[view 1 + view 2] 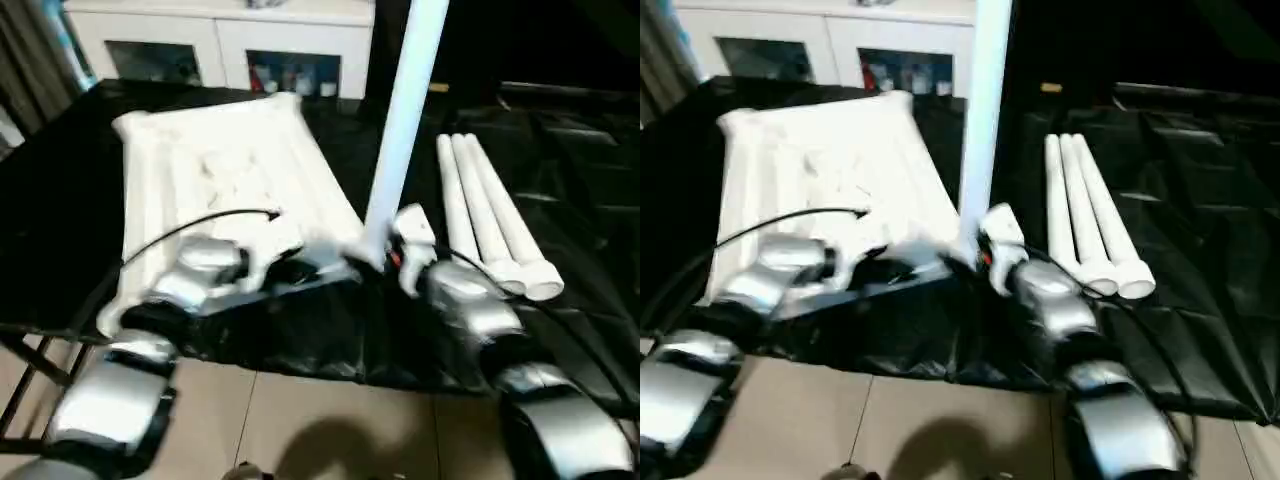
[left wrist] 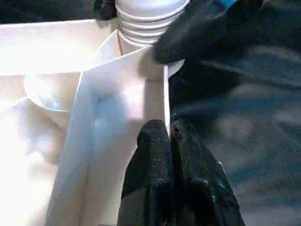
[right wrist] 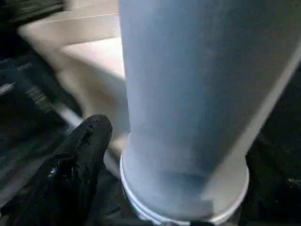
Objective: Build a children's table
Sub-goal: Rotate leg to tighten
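Note:
The children's table top [image 1: 220, 170] lies upside down, ribs up, on the black-sheeted work table [image 1: 570, 150]. One white leg [image 1: 405, 110] stands upright in its near right corner socket [image 2: 141, 52]. Three more legs [image 1: 490, 220] lie side by side to the right. My left gripper [image 2: 168, 136] is shut on the top's thin rim wall just beside that socket. My right gripper [image 1: 385, 258] stands open around the foot of the upright leg. One of its black fingers [image 3: 82, 150] sits a little off the leg's side.
The work table's front edge runs just under both wrists, with tiled floor [image 1: 320, 430] below. A white glass-door cabinet [image 1: 220, 40] stands behind the table. A black cable [image 1: 190, 228] arcs over my left forearm.

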{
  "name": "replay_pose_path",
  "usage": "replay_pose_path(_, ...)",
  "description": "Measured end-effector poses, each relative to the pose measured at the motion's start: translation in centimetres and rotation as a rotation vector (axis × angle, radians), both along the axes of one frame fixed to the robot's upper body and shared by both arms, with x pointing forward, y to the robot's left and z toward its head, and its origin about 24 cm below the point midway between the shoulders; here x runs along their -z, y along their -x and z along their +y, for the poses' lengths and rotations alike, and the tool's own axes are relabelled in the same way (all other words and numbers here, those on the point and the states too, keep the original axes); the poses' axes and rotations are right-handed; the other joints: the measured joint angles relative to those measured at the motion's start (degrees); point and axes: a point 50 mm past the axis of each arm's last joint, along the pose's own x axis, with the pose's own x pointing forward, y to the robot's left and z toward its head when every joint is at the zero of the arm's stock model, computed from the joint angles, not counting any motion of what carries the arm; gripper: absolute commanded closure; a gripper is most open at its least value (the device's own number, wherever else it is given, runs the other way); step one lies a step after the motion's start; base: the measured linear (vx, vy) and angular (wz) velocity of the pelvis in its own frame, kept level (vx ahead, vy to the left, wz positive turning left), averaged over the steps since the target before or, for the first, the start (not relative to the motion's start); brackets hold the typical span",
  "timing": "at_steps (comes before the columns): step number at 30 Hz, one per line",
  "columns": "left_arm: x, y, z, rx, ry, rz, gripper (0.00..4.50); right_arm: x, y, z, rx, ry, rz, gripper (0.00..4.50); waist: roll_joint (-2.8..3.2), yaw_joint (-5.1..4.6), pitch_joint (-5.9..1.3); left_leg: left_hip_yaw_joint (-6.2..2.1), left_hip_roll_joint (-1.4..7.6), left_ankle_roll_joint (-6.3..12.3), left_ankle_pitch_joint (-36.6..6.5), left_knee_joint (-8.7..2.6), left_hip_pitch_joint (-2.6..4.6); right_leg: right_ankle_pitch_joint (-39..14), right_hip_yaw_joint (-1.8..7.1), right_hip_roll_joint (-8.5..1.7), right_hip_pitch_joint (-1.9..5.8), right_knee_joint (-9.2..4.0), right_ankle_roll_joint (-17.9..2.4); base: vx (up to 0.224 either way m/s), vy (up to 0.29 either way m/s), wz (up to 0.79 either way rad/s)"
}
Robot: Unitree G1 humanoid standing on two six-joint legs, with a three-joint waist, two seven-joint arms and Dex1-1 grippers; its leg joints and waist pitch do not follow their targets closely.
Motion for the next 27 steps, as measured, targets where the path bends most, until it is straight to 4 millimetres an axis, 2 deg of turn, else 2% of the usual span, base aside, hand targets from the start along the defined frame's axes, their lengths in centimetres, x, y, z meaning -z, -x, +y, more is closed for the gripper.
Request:
replay_pose_path(3,-0.2,0.3,0.6,0.045,-0.009,0.024,4.50,-0.1,0.7,-0.5,-0.122,0.016,0.019,0.60,0.00,0.50,0.00,0.00,0.00,-0.02,-0.01,0.02,0.04,0.00,0.01,-0.01,0.05,0.01,0.00,0.000,0.000,0.00)
replay_pose_path(4,-0.2,0.3,0.7,0.061,-0.013,0.029,4.50,-0.2,0.9,-0.5,-0.153,0.020,0.027,0.86,0.00,0.60,0.00,0.00,0.00,-0.03,-0.01,0.02,0.05,0.00,0.01,-0.01,0.05,0.01,0.00,0.000,0.000,0.00)
replay_pose_path(7,-0.2,0.5,1.0,0.100,-0.027,0.045,4.50,-0.3,1.2,-0.6,-0.209,0.021,0.048,0.96,0.00,0.79,0.00,0.00,0.01,-0.03,-0.01,0.01,0.05,0.00,0.00,-0.01,0.05,0.02,0.00,0.000,0.000,0.00)
replay_pose_path(9,-0.3,0.6,1.2,0.122,-0.037,0.054,4.50,-0.4,1.4,-0.6,-0.243,0.017,0.063,1.17,0.00,0.78,0.00,0.00,0.01,-0.03,-0.01,0.01,0.04,-0.01,0.01,-0.01,0.05,0.02,0.01,0.000,0.000,0.00)
replay_pose_path(10,-0.3,0.7,1.3,0.129,-0.040,0.058,4.50,-0.4,1.5,-0.6,-0.256,0.013,0.072,1.34,0.00,0.75,0.00,0.00,0.00,-0.03,-0.01,0.01,0.04,-0.01,0.01,-0.01,0.04,0.02,0.01,0.000,0.000,0.00)
replay_pose_path(17,-0.3,0.7,1.5,0.135,-0.041,0.072,4.50,-0.3,1.8,-0.4,-0.256,0.003,0.085,1.72,-0.01,0.87,-0.01,0.00,0.00,-0.04,-0.01,0.01,0.09,-0.01,0.01,-0.01,0.06,0.03,0.01,0.000,0.000,0.00)
replay_pose_path(21,-0.1,0.4,1.4,0.055,-0.028,0.070,4.50,0.1,1.3,0.1,-0.137,-0.018,0.076,1.76,-0.04,0.57,-0.03,0.00,0.00,-0.07,-0.01,-0.02,0.23,0.01,0.02,-0.01,0.13,0.12,0.00,0.000,0.000,0.00)
replay_pose_path(27,0.1,-1.1,-0.3,-0.169,0.001,0.029,4.50,0.1,-1.6,1.6,0.292,-0.009,0.052,1.77,-0.04,-0.87,0.03,-0.02,-0.02,-0.15,0.04,-0.05,0.27,-0.11,0.05,-0.01,0.05,0.08,0.23,0.000,0.000,0.00)
